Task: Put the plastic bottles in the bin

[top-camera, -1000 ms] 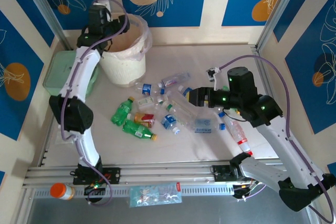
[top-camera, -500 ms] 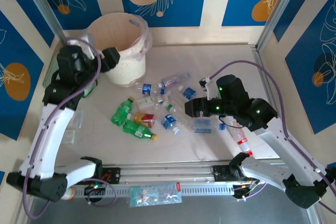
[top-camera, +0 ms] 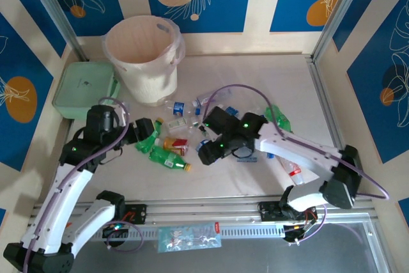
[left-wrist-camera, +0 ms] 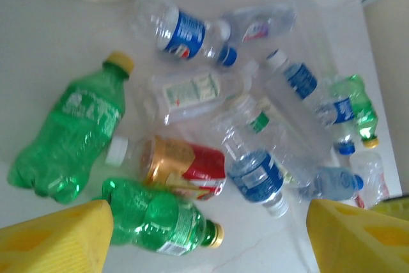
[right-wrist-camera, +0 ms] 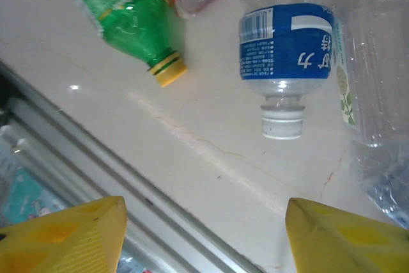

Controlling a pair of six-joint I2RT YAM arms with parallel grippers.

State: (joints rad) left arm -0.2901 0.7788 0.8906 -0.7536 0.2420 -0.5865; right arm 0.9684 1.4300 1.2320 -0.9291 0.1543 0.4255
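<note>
My left arm (top-camera: 64, 183) folds low, its elbow out past the metal rail (top-camera: 211, 208) and its forearm running up toward the round cream-coloured plastic bin (top-camera: 153, 81) with a thin liner bag over its rim. The wrist tips downward on the near side of the bin, apart from its wall. My left jaws stand wide with nothing between them. Their yellow fingertips (left-wrist-camera: 57, 238) frame the small plastic bottles (left-wrist-camera: 185, 33) scattered on the pale surface (left-wrist-camera: 45, 43) in front of the bin. Closest to these jaws are two green plastic bottles with yellow caps (left-wrist-camera: 67, 135), with a clear bottle with a red-and-gold label (left-wrist-camera: 185, 167) lying between them.

My right arm (top-camera: 297, 148) bends sharply at the elbow, far to the right of the bin, and stretches its forearm toward the pile, wrist pitched down. My right jaws are spread too, gripping nothing. Their yellow fingertips (right-wrist-camera: 348, 238) hang over bare surface by the rail. Just beyond them a clear plastic bottle with a blue label (right-wrist-camera: 285, 39) lies on its side, pale cap toward the jaws, near one of those two green bottles (right-wrist-camera: 121, 4). A flat pale-green lidded box (top-camera: 83, 87) sits just beside the bin.
</note>
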